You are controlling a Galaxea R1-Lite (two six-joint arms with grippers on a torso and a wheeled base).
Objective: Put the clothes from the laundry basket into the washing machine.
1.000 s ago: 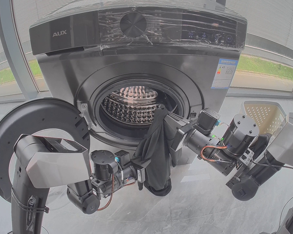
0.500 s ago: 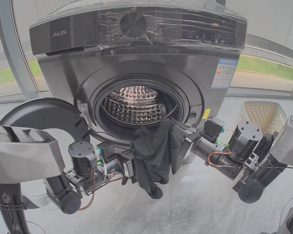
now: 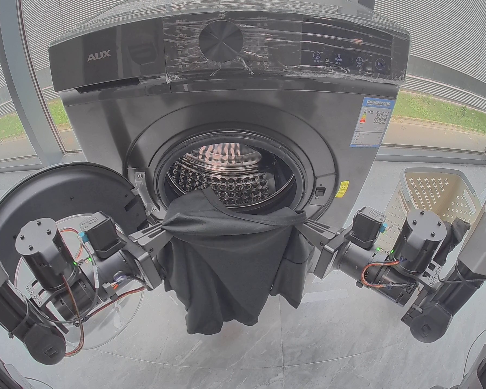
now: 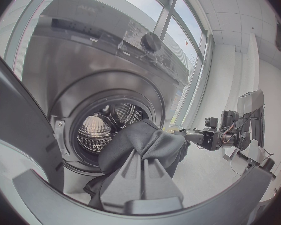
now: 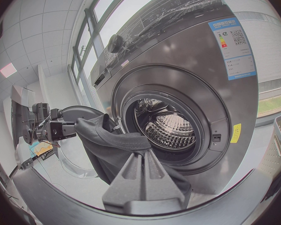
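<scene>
nearest thing first: a dark shirt [image 3: 227, 276] hangs spread out between the two arms, with its bottom hem dangling above the floor [image 3: 308, 341], not touching as far as i can see. the left gripper [image 3: 162, 229] is clamped on the shirt's left top corner and the right gripper [image 3: 303, 225] is pinched on the right one. both wrist views show the fingers closed down with cloth bunched at them, so both hands are full with the same shirt.

just behind that is the washing machine [image 3: 227, 104]. its door [image 3: 59, 195] is swung open to the left. the shirt's top edge sits right in front of the lower lip of the opening, and i can't tell if it touches. the drum [image 3: 227, 171] behind looks like bare metal, no clothes in there that i can see.

farther right, the laundry basket [image 3: 437, 175] stands on the floor beside the machine. the wall i can see is bare, but the right arm hides the lower part, so no idea if more is waiting.

my read: the shirt's out of the basket and lined up and the door's sorted, but nothing's actually loaded. what's left is pushing it through the opening, letting go, then whatever else the basket holds.
</scene>
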